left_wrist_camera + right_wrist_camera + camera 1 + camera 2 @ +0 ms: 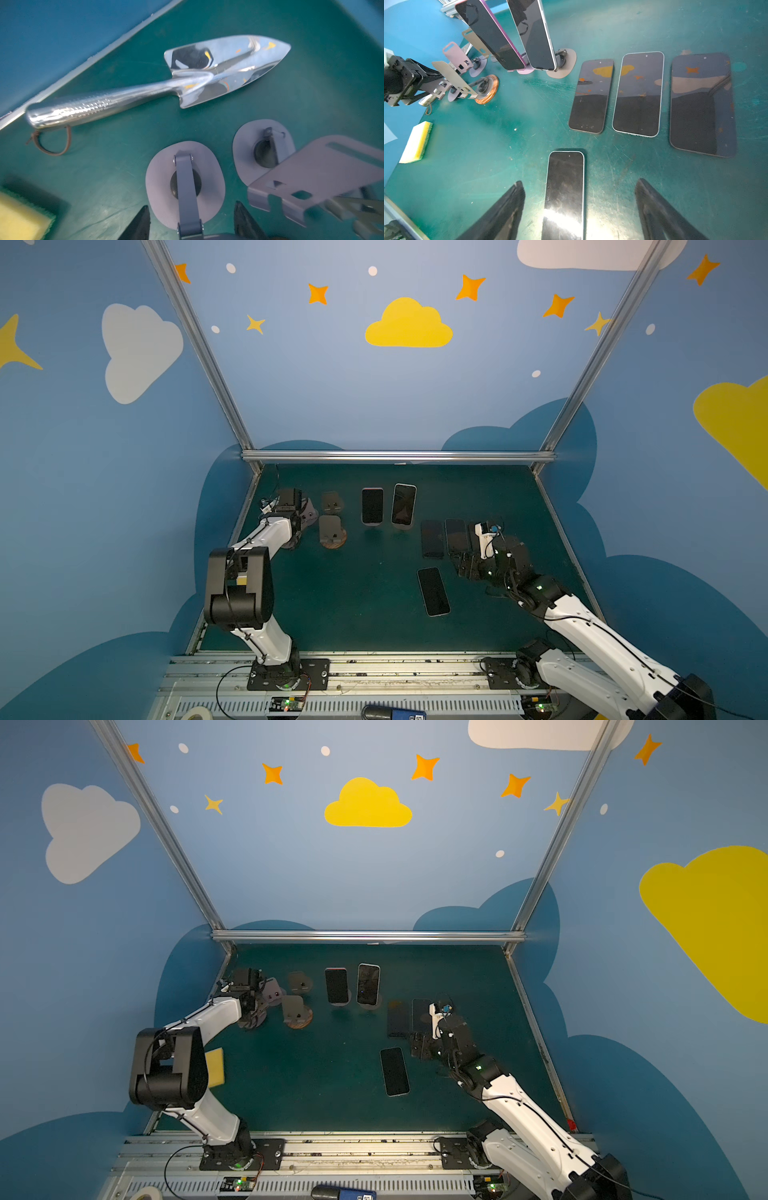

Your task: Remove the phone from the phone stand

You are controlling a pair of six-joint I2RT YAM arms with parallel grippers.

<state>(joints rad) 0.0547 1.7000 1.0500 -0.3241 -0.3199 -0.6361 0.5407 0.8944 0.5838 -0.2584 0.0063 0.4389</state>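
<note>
Flat phone (pixel 564 187) sits untouched left of the right gripper's (pixel 579 182) spread fingers (pixel 508 207): best lift straight up; left gripper (pixel 192 205) seemingly clamps the phone stand (pixel 158 187).

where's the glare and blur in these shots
Right wrist view: white glare washes one end of the lone flat black-screened phone. Left wrist view: soft throughout, the grey metal stand plate smeared, the shiny steel trowel mirror-like. Both top views: the green table is dim.

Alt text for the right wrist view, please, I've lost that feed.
The open right end effector hovers beside a black-screened phone with a pale rim lying flat on the green mat. Beyond it three more dark phones lie flat; two others lean on round-based stands.
</note>
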